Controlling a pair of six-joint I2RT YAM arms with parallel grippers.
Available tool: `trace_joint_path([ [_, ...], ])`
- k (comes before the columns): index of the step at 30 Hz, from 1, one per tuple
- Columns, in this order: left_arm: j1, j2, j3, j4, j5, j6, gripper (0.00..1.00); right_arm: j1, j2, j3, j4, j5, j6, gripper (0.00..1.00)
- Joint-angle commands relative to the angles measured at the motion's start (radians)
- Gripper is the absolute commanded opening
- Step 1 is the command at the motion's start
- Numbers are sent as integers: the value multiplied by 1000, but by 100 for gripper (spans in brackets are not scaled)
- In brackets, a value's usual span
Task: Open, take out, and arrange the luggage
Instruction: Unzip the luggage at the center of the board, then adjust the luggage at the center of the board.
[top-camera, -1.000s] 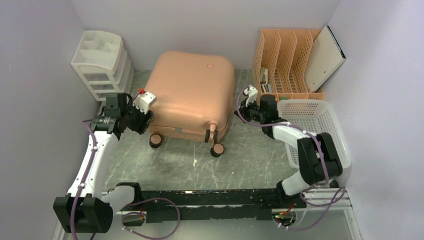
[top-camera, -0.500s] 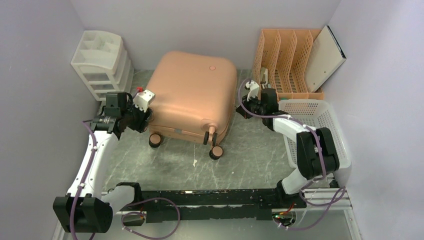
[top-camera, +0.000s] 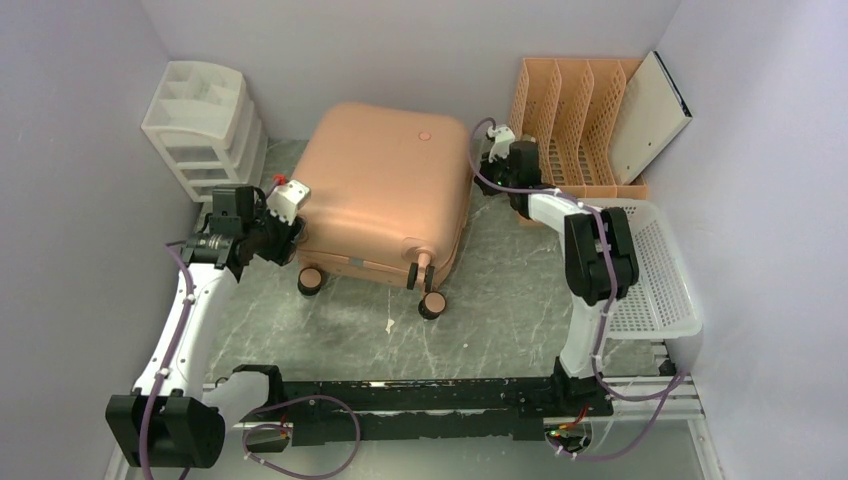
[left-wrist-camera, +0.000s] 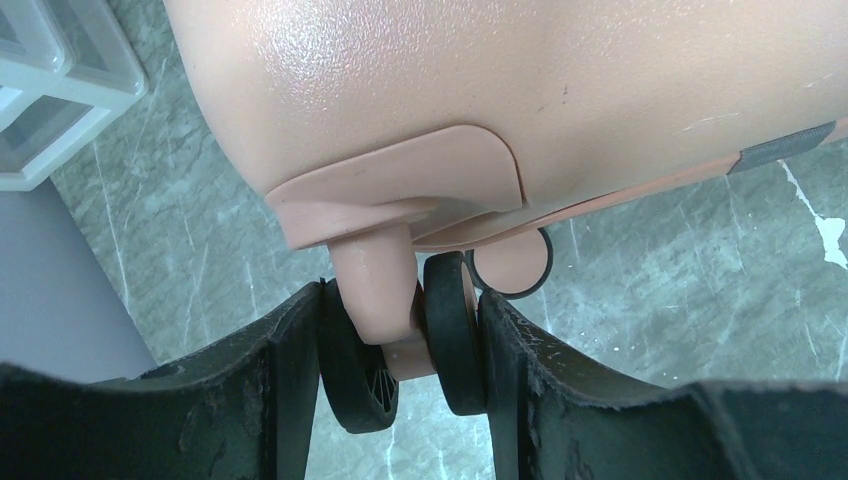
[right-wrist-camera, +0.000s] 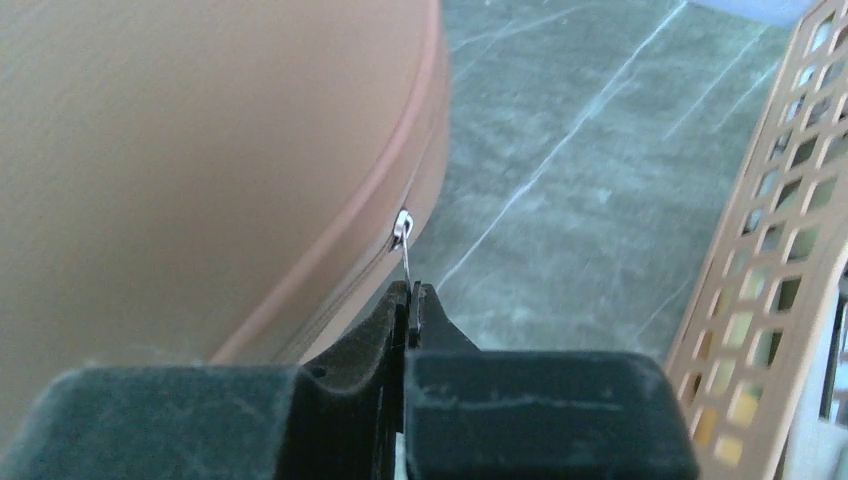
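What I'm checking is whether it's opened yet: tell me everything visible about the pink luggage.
The luggage is a salmon-pink, glossy hard shell with rounded corners and a small round logo, lying flat on the grey marbled table, lid down. Black spinner wheels face the near edge. The left pincer clamps the near-left wheel; the right pincer is shut on the metal zipper pull on its right side seam.

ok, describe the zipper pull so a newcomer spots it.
Find the big pink suitcase in the middle. Follow its seam on the side facing the orange file rack. The zipper pull is the tiny tab there, pinched by the right gripper: silver where everything around is pink.
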Motion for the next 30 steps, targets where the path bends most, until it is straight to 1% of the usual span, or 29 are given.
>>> trace_joint_path([
  [1, -1, -35, -16, 41, 3, 57, 5, -40, 128, 138, -37, 214, -28, 0],
  [4, 0, -45, -28, 41, 15, 65, 5, -39, 176, 191, 14, 230, -75, 0],
  [6, 0, -49, -35, 45, 21, 67, 5, -41, 181, 188, 43, 207, -89, 11],
  [10, -1, -41, -49, 68, 18, 63, 5, -54, 140, 149, 8, 45, -80, 37],
  [11, -1, -36, -51, 74, 17, 60, 5, -60, 118, 128, 4, -12, -63, 40],
  [14, -1, -15, -49, 97, 6, 45, 5, -81, 49, 67, -37, -150, 10, 47],
  [18, -1, 12, -41, 132, -10, 20, 5, -90, -44, -12, -82, -291, 144, 48],
  [21, -2, 47, -33, 167, -49, 5, 5, -89, -95, -75, -60, -325, 222, 48],
  [24, -2, 97, -19, 193, -125, -12, 5, -88, -130, -105, -40, -308, 246, 49],
  [27, -2, 131, -3, 220, -207, -27, 5, -86, -176, -134, -8, -260, 239, 49],
  [28, 0, 140, 3, 230, -267, -30, 5, -86, -195, -137, -1, -244, 234, 49],
  [30, 1, 155, 18, 243, -307, -27, 5, -86, -228, -132, 8, -213, 233, 49],
])
